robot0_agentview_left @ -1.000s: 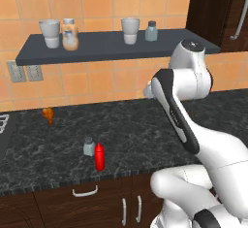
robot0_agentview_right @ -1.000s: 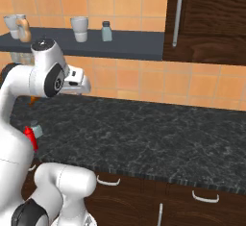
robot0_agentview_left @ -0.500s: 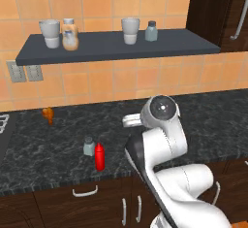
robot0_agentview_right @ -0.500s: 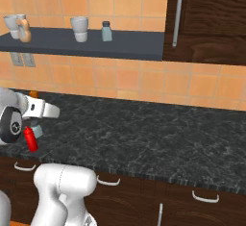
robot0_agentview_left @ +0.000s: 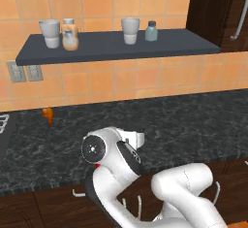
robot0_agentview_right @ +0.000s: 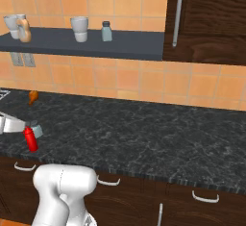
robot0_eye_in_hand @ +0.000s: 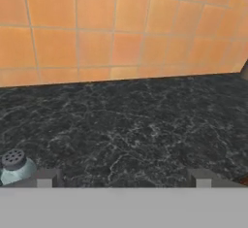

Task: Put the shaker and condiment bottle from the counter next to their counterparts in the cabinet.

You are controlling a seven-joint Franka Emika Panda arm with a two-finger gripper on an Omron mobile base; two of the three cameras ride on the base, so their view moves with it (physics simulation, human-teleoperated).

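Observation:
The red condiment bottle [robot0_agentview_right: 30, 138] stands near the counter's [robot0_agentview_right: 144, 129] front edge, with the small shaker [robot0_agentview_right: 37, 131] right behind it. In the hand view that shaker [robot0_eye_in_hand: 14, 168] sits low, just outside the left fingertip [robot0_eye_in_hand: 46, 177]. My gripper [robot0_eye_in_hand: 123, 178] is open wide, facing the tiled wall, with nothing between its fingers. In the left base view my bent arm hides both things except a sliver of red [robot0_agentview_left: 97, 165]. On the cabinet [robot0_agentview_left: 111, 47] stand the counterparts: a grey shaker [robot0_agentview_left: 151, 31] and an orange-tinted jar [robot0_agentview_left: 70, 34].
Two white cups [robot0_agentview_left: 50, 33] [robot0_agentview_left: 130, 30] share the shelf. A small orange thing [robot0_agentview_left: 47, 114] lies by the wall on the counter's left. A dark wooden cupboard [robot0_agentview_right: 206, 18] with a metal handle hangs at the shelf's right end. Wall outlets [robot0_agentview_left: 24, 72] sit under the shelf.
My arm has folded down from shelf height to low over the counter's front edge, by the bottle and shaker. The jaws have stayed open. Nothing on counter or shelf has moved.

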